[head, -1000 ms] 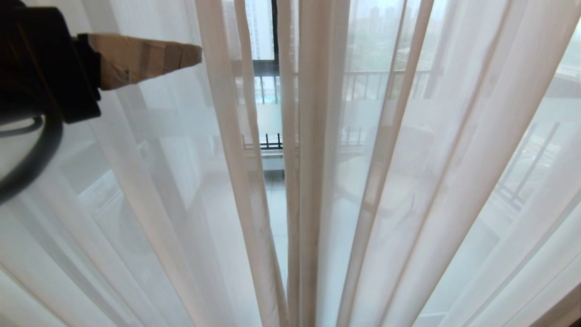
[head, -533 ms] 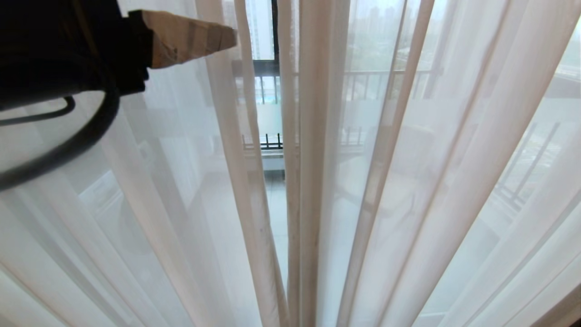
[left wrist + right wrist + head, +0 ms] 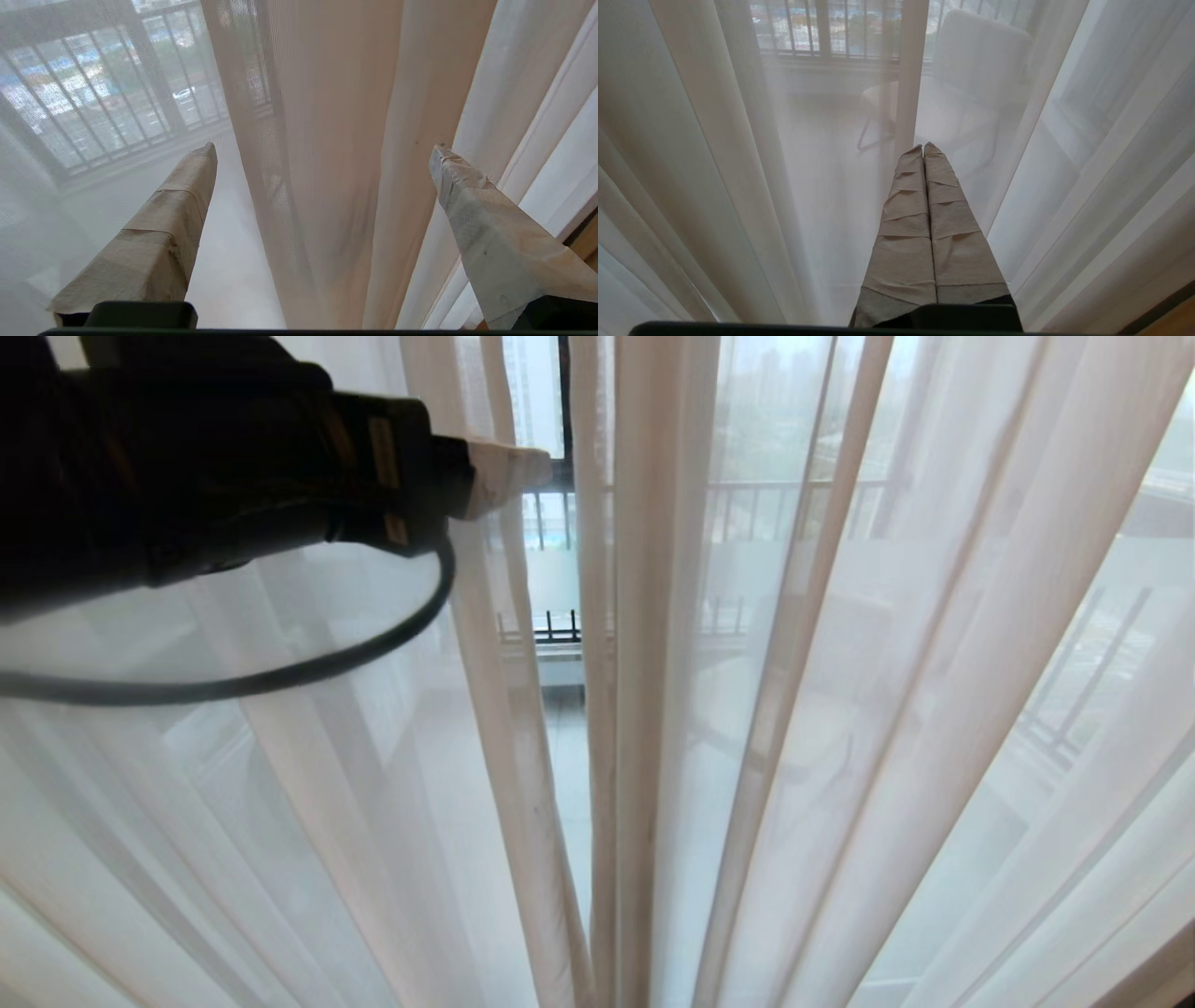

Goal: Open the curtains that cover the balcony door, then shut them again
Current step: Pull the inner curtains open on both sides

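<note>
Sheer cream-white curtains [image 3: 840,709] fill the whole head view, hanging in long pleats that run together toward the lower middle of the frame. Between two folds, a little left of centre, a narrow gap is open, and through it the balcony door [image 3: 564,392] shows as a dark upright frame at the top centre, with a pale frosted band [image 3: 553,581] lower down. Behind the glass a barred railing [image 3: 784,509] and grey buildings are visible, soft through the fabric.

In the upper left of the head view the left arm reaches in from the frame edge, black, with a dark cable [image 3: 280,677] looping under it. The left claw [image 3: 509,471] points toward the gap, and its pale tape-wrapped tip lies over the fold at the left side of the opening. In the left wrist view the two taped fingers [image 3: 159,238] stand wide apart, and a thick beige-looking fold of the curtain [image 3: 345,163] hangs between them, farther out than the fingertips. Whether a finger touches the fabric I cannot tell. Nothing is held.

The right claw [image 3: 923,148] is seen only in the right wrist view. Its two taped fingers [image 3: 906,224] are pressed together with nothing between them, and they point at the sheer fabric, through which a pale chair [image 3: 976,60] on the balcony shows in the upper right of that frame.
</note>
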You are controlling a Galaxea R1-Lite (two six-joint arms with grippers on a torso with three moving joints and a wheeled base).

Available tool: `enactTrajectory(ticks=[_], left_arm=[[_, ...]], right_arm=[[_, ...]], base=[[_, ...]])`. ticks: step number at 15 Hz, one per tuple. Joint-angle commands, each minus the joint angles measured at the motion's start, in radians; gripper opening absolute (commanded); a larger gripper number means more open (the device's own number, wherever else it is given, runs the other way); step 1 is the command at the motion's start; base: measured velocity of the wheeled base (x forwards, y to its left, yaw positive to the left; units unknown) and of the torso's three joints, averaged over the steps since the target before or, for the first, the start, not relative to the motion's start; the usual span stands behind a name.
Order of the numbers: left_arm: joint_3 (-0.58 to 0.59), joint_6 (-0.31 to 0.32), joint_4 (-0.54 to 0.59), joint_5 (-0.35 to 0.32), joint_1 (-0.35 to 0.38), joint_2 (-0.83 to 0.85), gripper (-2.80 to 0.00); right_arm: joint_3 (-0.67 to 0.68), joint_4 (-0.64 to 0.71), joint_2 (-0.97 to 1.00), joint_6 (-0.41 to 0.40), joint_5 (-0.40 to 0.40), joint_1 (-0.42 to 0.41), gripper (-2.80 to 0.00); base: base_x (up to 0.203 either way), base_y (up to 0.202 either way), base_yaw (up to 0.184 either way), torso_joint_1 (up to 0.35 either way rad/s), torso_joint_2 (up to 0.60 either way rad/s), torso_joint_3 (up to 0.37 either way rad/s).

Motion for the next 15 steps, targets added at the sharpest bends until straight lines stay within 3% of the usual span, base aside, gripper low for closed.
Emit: enactTrajectory(ticks=[1,7,11,12,15], left_arm=[[-0.019,0.024,-0.006,0.054,0.001,0.038,0.00],[-0.022,0.075,-0.119,0.177,0.002,0.095,0.00],[-0.036,0.090,-0.145,0.218,0.002,0.122,0.00],[-0.036,0.090,-0.145,0.230,0.002,0.126,-2.80],[-0.042,0.092,-0.146,0.244,0.002,0.139,-2.80]], right_arm=[[0.000,0.000,0.000,-0.001,0.000,0.000,-2.80],[0.000,0.000,0.000,-0.001,0.000,0.000,-2.80],[0.000,0.000,0.000,-0.001,0.000,0.000,-2.80],[0.000,0.000,0.000,-0.001,0.000,0.000,-2.80],[0.000,0.000,0.000,-0.001,0.000,0.000,-2.80]], base=[[0.000,0.000,0.000,0.000,0.00,0.000],[0.000,0.000,0.000,0.000,0.00,0.000],[0.000,0.000,0.000,0.000,0.00,0.000],[0.000,0.000,0.000,0.000,0.00,0.000],[0.000,0.000,0.000,0.000,0.00,0.000]])
